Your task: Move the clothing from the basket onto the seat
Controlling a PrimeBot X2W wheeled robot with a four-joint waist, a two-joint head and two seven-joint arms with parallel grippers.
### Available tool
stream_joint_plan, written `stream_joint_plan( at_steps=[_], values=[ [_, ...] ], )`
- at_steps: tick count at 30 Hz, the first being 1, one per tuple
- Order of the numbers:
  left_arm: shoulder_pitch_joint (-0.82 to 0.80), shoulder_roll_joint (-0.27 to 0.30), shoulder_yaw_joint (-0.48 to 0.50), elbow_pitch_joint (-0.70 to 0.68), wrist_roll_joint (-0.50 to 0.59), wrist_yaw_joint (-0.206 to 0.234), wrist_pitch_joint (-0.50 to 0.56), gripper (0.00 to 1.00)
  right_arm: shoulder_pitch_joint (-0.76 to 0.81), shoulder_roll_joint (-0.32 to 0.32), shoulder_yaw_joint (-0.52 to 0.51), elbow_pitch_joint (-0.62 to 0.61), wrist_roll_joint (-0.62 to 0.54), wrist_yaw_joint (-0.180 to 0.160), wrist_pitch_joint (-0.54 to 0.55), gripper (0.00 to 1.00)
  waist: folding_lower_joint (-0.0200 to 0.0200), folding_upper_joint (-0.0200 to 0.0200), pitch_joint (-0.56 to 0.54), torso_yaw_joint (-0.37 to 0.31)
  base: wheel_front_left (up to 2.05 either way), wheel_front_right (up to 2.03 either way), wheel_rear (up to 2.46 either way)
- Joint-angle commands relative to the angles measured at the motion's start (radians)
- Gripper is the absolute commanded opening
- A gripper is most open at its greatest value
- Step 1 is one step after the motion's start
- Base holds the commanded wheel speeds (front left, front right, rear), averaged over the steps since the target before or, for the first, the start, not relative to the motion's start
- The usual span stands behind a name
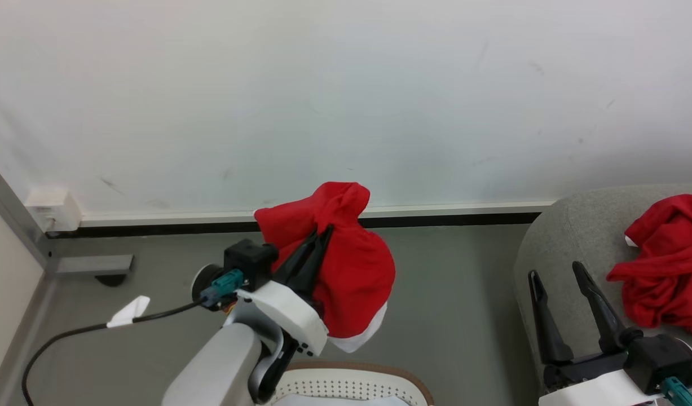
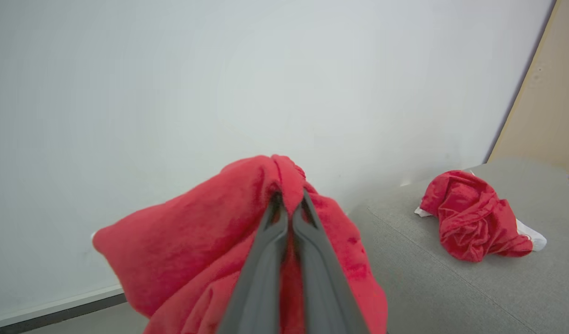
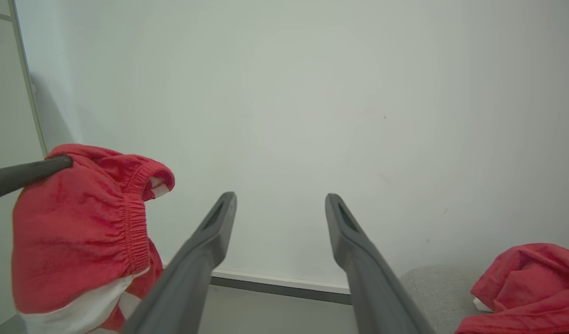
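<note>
My left gripper (image 1: pixel 322 234) is clamped on a red garment (image 1: pixel 354 270). Its two dark fingers are pressed together with a fold of the cloth pinched between them near the tips. In the left wrist view the fabric bunches over the fingertips (image 2: pixel 275 204) and spills down both sides. The garment hangs in the air, red with a white band along its lower edge. The right wrist view shows a gathered elastic hem on it.

My right gripper (image 1: pixel 555 272) is spread wide with nothing between its fingers, which point up over the near edge of the seat (image 1: pixel 571 237).

Below my left forearm, at the bottom of the head view, sits the basket (image 1: pixel 379 369). Its tan rim band and white perforated wall are in view. Something pale lies inside it, and I cannot tell what. The held garment hangs above the basket's far rim and the grey floor (image 1: pixel 453 293), well apart from the seat.

The light grey seat is to my right. A second red garment (image 1: pixel 667 265) lies crumpled on it, with a bit of white showing at its edge.

Behind everything is a plain white wall (image 1: pixel 346 84) with a dark baseboard strip. A black cable (image 1: pixel 69 332) trails from my left wrist toward the lower left.
</note>
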Motion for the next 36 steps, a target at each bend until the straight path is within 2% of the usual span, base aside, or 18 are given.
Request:
stream_joint_plan(
  at_steps=[1, 9, 17, 22, 30, 36],
  values=[
    [-0.005, 0.007, 0.005, -0.031, -0.011, 0.006, 0.010, 0.00, 0.015, -0.001, 0.007, 0.002, 0.005, -0.002, 0.001, 1.00, 0.0002, 0.0000, -0.001, 0.001, 0.00, 0.00, 0.00],
    [0.028, 0.033, 0.013, -0.161, -0.029, 0.035, 0.063, 0.00, 0.017, -0.007, 0.030, -0.002, 0.012, -0.002, 0.001, 1.00, 0.0002, 0.0000, 0.001, -0.002, 0.00, 0.00, 0.00],
    [0.047, 0.046, 0.011, -0.217, -0.035, 0.053, 0.081, 0.00, -0.003, -0.024, 0.086, 0.005, 0.024, -0.002, 0.001, 1.00, 0.0002, 0.0000, 0.003, -0.009, 0.00, 0.00, 0.00],
    [0.057, 0.043, -0.012, -0.234, -0.025, 0.048, 0.090, 0.00, -0.044, -0.062, 0.212, 0.016, 0.073, -0.002, 0.001, 1.00, 0.0002, 0.0000, 0.007, -0.004, 0.00, 0.00, 0.00],
    [0.067, 0.012, -0.072, -0.242, -0.010, 0.035, 0.103, 0.00, -0.169, -0.173, 0.432, 0.106, 0.176, -0.002, 0.017, 1.00, 0.0002, 0.0000, 0.007, 0.043, 0.00, 0.00, 0.00],
    [0.064, -0.015, -0.128, -0.248, -0.006, 0.017, 0.113, 0.00, -0.242, -0.243, 0.604, 0.158, 0.328, -0.002, 0.087, 1.00, 0.0002, 0.0000, 0.001, 0.107, 0.00, 0.00, 0.00]
  ],
)
